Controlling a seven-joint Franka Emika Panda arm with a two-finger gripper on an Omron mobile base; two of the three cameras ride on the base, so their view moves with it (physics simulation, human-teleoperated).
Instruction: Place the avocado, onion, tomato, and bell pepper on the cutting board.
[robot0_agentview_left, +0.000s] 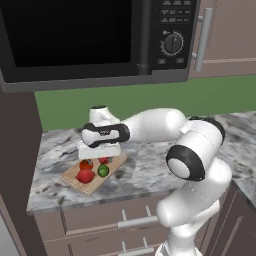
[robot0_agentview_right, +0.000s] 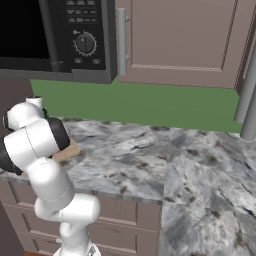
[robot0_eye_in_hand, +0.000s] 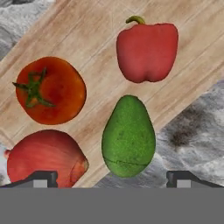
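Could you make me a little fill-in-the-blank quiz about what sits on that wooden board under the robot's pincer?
1. The only green item on the cutting board is the ____.
2. In the hand view, the bell pepper is coloured ____.
3. The number of vegetables lying on the board is ____.
4. The fingers of the pincer stand ____, holding nothing.

Missing words: avocado; red; four; open
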